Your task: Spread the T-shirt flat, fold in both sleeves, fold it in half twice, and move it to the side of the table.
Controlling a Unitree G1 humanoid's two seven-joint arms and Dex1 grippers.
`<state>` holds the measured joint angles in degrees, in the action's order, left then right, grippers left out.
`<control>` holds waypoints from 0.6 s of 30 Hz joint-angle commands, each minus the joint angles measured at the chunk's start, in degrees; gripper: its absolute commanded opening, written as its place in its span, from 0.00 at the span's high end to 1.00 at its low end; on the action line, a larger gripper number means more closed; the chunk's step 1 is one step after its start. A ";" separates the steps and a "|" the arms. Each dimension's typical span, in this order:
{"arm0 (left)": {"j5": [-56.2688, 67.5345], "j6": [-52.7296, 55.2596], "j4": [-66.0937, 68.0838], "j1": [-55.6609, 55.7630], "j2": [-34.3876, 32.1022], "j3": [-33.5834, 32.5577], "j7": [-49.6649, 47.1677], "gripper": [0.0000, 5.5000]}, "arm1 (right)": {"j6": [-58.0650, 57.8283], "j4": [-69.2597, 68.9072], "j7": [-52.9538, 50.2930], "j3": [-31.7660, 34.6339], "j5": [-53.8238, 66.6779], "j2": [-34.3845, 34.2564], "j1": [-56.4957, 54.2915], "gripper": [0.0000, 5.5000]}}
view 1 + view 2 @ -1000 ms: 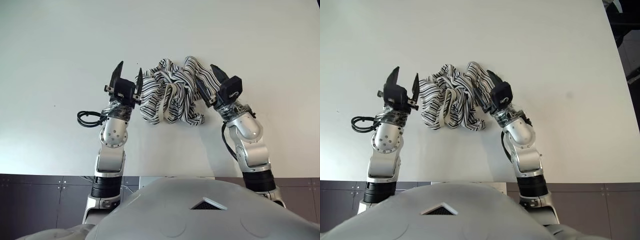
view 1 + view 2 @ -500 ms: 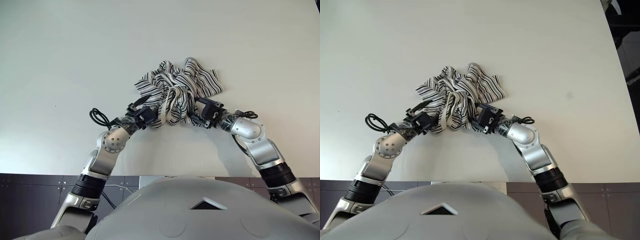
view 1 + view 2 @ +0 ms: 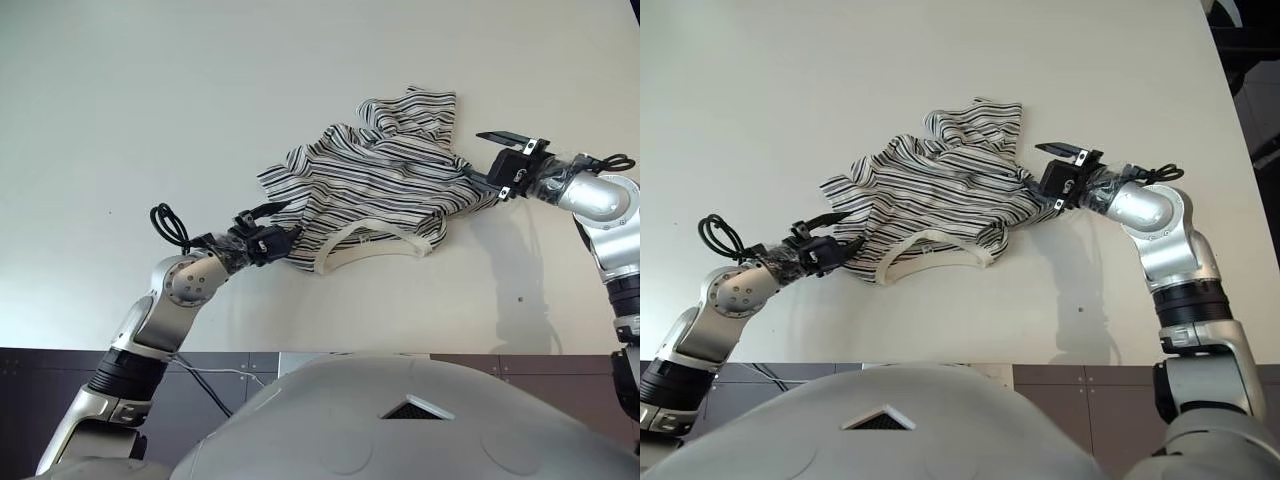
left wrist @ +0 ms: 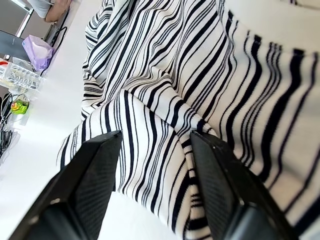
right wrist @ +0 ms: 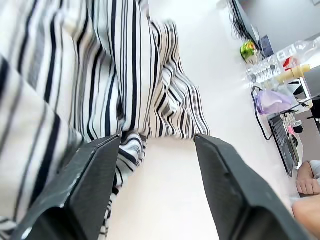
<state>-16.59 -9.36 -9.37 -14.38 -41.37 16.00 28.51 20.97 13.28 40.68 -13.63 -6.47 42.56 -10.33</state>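
The black-and-white striped T-shirt (image 3: 370, 180) lies partly spread and still wrinkled on the white table (image 3: 150, 100), its pale collar (image 3: 370, 243) toward me. My left gripper (image 3: 280, 228) is at the shirt's near left edge, open, with striped fabric between its fingers (image 4: 95, 170). My right gripper (image 3: 478, 160) is at the shirt's right edge, open, one finger at the cloth and one out over bare table. In the right wrist view the right gripper (image 5: 157, 140) has mostly bare table in its gap.
A black cable loop (image 3: 165, 225) sticks out at my left wrist. The table's front edge (image 3: 300, 350) runs just before me and its right edge (image 3: 1230, 100) borders dark floor. Bottles and a purple box (image 5: 272, 100) stand far off.
Both arms have swung apart, the right one far to the right. The bunched shirt has been pulled out wider, and both grippers now stand open.
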 commanded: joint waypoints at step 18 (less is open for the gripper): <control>-7.09 -34.52 2.56 -11.50 -14.16 -14.58 5.65 0.54 | -7.38 -24.07 -0.10 7.96 3.78 1.76 21.92 0.51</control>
<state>-18.59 -41.85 -9.27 -26.73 -55.53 0.34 36.16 14.52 -9.59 40.82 -6.04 -2.11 44.93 11.71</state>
